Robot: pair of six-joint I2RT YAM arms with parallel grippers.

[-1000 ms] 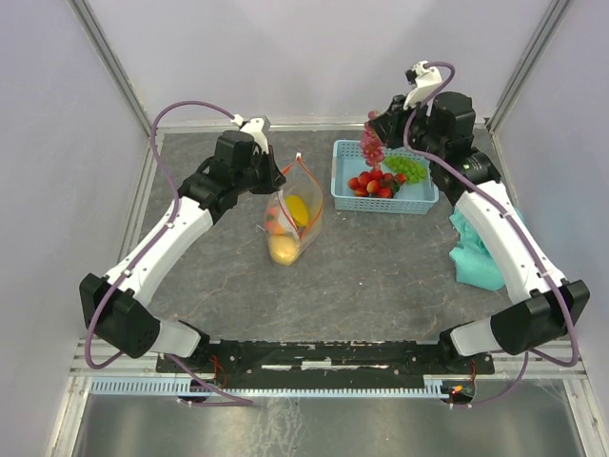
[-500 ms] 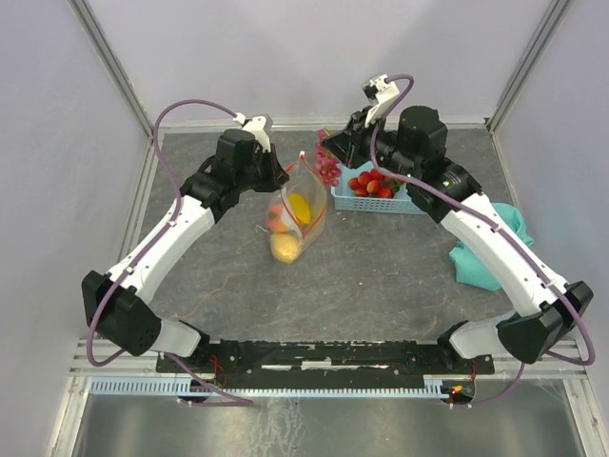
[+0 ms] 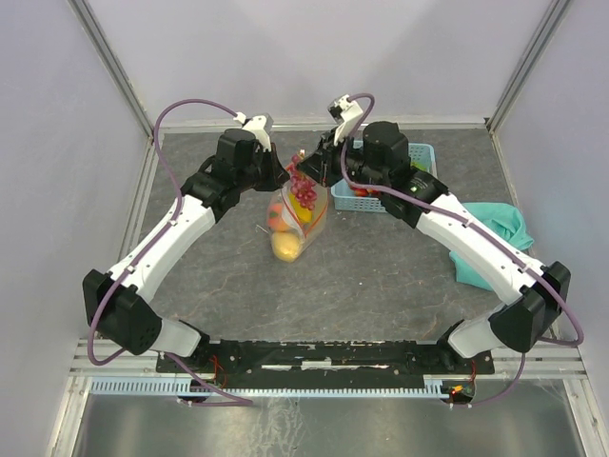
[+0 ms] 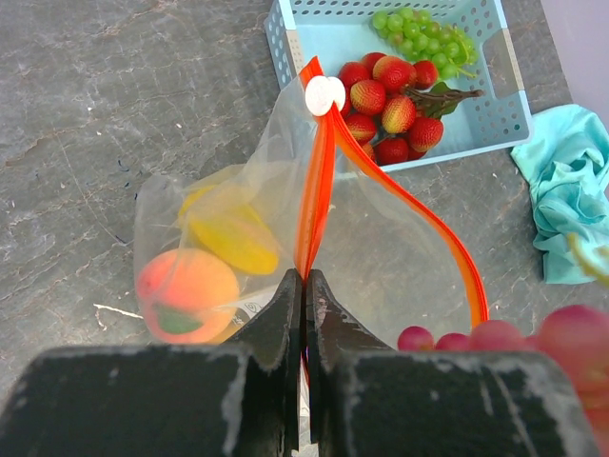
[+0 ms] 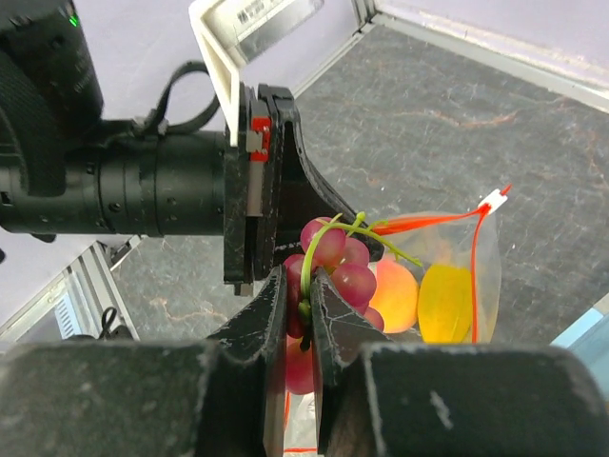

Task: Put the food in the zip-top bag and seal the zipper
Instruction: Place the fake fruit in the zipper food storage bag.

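The clear zip-top bag [image 3: 295,224] stands on the table with a yellow lemon [image 4: 233,238] and an orange-pink peach [image 4: 187,290] inside. Its red-orange zipper [image 4: 319,176] has a white slider [image 4: 324,95] at the far end. My left gripper [image 4: 304,286] is shut on the bag's near zipper edge and holds the mouth up. My right gripper [image 5: 301,303] is shut on the green stem of the purple grapes [image 5: 333,262] and holds them over the open mouth, as the top view shows [image 3: 304,188]. Red pieces [image 4: 385,109] and green grapes [image 4: 419,33] lie in the basket.
The light-blue basket [image 3: 419,157] stands behind my right arm, also seen from the left wrist [image 4: 504,86]. A teal cloth [image 3: 509,224] lies at the right. Metal frame rails border the table's back and sides.
My right gripper has carried the purple grapes left from above the basket to over the bag's mouth. The left gripper has kept its hold on the bag.
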